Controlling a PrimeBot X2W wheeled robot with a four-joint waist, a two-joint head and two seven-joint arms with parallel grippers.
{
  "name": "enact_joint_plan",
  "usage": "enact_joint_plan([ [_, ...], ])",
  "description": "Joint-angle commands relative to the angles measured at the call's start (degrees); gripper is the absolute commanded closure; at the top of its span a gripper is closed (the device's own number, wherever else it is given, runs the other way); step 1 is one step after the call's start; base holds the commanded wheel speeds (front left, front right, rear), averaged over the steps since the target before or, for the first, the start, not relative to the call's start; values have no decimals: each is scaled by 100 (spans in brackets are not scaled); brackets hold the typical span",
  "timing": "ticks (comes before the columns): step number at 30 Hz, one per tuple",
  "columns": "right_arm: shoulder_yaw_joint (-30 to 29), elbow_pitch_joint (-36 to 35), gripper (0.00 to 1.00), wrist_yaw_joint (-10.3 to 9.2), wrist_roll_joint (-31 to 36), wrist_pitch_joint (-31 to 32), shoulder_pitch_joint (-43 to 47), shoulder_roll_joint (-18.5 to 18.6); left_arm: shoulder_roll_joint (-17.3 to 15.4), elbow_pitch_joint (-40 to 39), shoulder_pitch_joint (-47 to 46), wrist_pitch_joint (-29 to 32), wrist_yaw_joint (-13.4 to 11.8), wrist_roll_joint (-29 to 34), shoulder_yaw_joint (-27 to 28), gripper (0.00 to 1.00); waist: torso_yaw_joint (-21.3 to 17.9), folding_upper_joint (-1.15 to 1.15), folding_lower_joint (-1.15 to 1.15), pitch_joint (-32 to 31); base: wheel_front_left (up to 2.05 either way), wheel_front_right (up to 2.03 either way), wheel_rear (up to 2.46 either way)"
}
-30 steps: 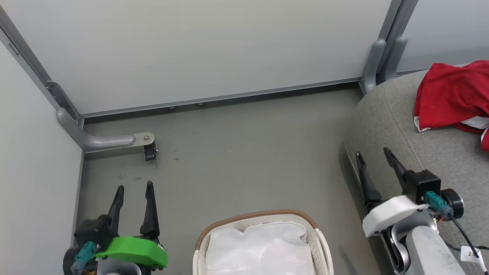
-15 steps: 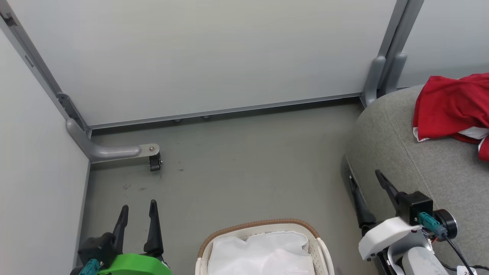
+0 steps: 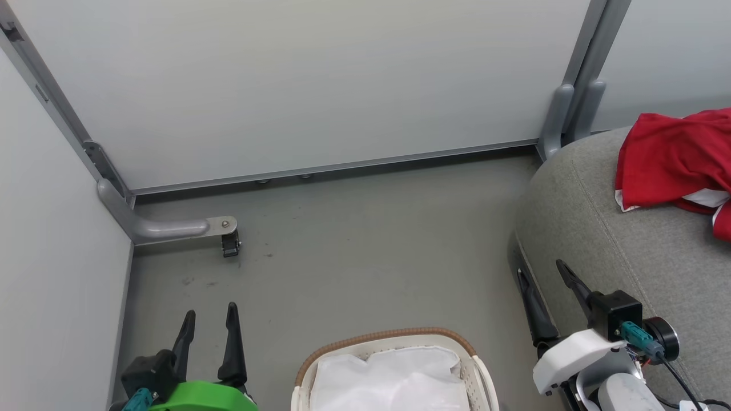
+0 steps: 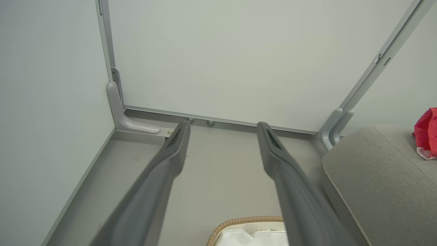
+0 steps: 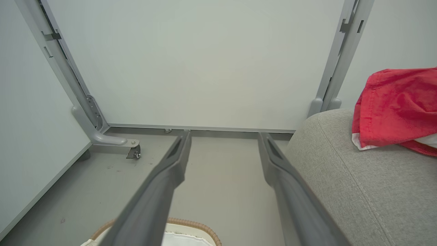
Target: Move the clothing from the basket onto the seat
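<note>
- Location of the task's thing: we find the red garment (image 3: 674, 157) lying bunched on the grey seat (image 3: 617, 240), at the far right of the head view. It is partly cut off by the picture's edge.
- Basket: the basket (image 3: 394, 337) stands on the floor (image 3: 371, 240) at the bottom centre. Inside it we see a white liner (image 3: 394, 377) and no red fabric.
- Deciding relation: the garment lies at about two o'clock from the right tool (image 3: 540, 268), well apart from it. It is between two and three o'clock from the left tool (image 3: 211, 309), and farther off still. The right arm is plainly the nearer.
- Long axis: the garment is crumpled, and we can make out no clear long axis from what is in frame.
- Basket bearing: about eight o'clock from the right tool and about three o'clock from the left tool.
- Tool state: on both tools the fingers stand wide apart with nothing between them. Neither tool touches the garment, the basket or the seat cushion top.
- Count: one garment, one basket, one liner, one seat, two tools.
- Judgement: as things lie, the transfer appears not yet done. We would expect the next move to be a reach toward the garment.
</note>
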State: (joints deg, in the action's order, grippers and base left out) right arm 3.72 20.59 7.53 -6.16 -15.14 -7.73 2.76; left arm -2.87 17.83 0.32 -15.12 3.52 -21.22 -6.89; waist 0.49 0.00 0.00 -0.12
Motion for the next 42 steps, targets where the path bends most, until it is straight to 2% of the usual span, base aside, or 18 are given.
enact_joint_plan([
  [1,-2,6,0,-8,-50,-2,6,24,-4,20,-3,-5,-33,-32,4,0,4,0,0,-1,0,0,0],
  [7,-5,-1,0,-8,-60,-2,14,23,-4,54,-20,-5,-43,-186,12,0,31,0,0,0,0,0,0],
  [8,1,5,100,0,-14,0,1,1,2,73,-2,0,-15,-179,-5,100,30,0,0,0,0,0,0],
  [12,-8,165,100,0,-85,32,59,-34,10,228,22,26,-10,-244,-18,100,31,0,0,0,0,0,0],
  [25,-188,15,100,-1,-1566,406,71,-24,7,120,-108,398,62,-1432,221,100,22,0,0,3,0,0,0],
  [42,-376,-159,100,-2,-3189,805,94,-12,4,-4,-251,802,142,-2741,480,100,12,0,0,7,0,0,0],
])
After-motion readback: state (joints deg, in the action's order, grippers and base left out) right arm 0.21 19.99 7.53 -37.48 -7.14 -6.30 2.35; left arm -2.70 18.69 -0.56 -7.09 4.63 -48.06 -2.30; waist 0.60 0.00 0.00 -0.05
